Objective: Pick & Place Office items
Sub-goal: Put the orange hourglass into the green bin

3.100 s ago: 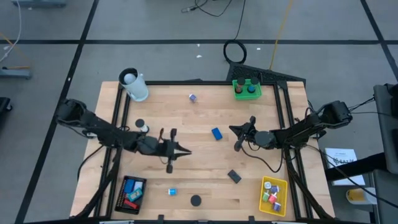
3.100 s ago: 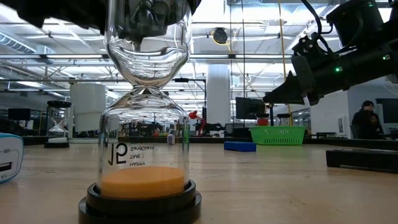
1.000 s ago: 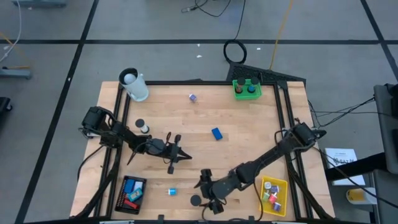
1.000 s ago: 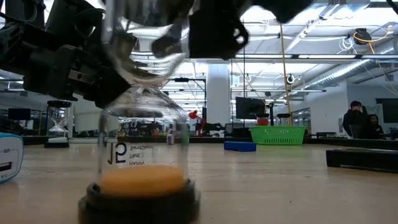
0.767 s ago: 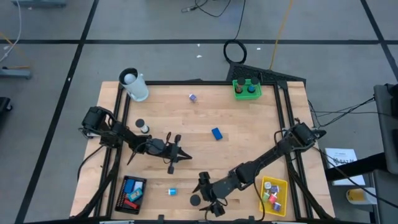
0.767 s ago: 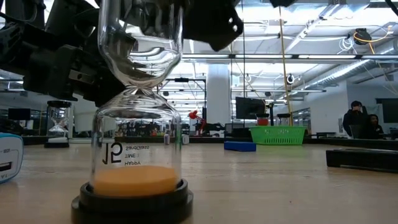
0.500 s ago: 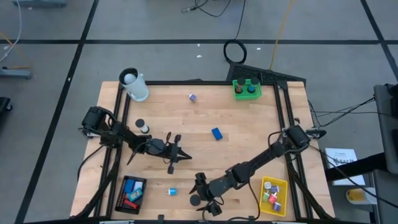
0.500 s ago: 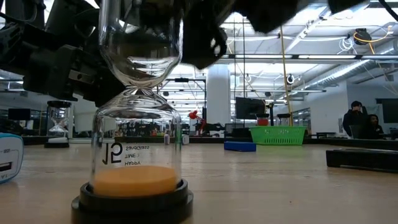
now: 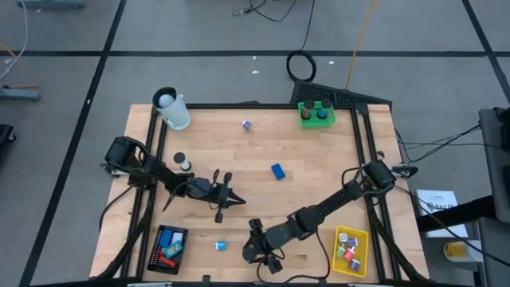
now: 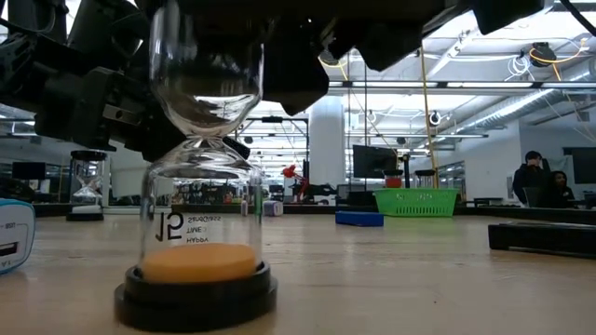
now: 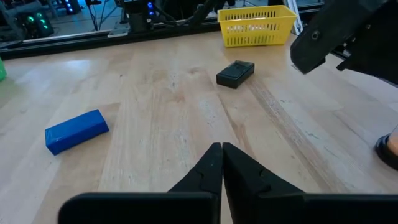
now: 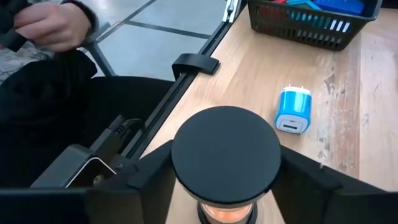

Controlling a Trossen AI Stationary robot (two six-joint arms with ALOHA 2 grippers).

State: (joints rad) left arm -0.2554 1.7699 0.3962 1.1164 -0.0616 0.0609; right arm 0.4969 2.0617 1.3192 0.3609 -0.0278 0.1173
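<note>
Glass hourglass [image 12: 225, 163], at the table's near edge, is sitting between the right gripper's [image 9: 256, 249] parted fingers; next it needs clamping and lifting. Left gripper [image 11: 219, 163] is waiting clenched mid-table.

A white cup [image 9: 174, 109] stands at the table's [image 9: 319, 155] far left corner.

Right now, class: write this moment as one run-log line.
right tool: around hourglass, closing | left tool: shut, idle mid-table

The hourglass [image 10: 196, 186] glass reads "15", "TIME", "HAPPY", mirrored.
</note>
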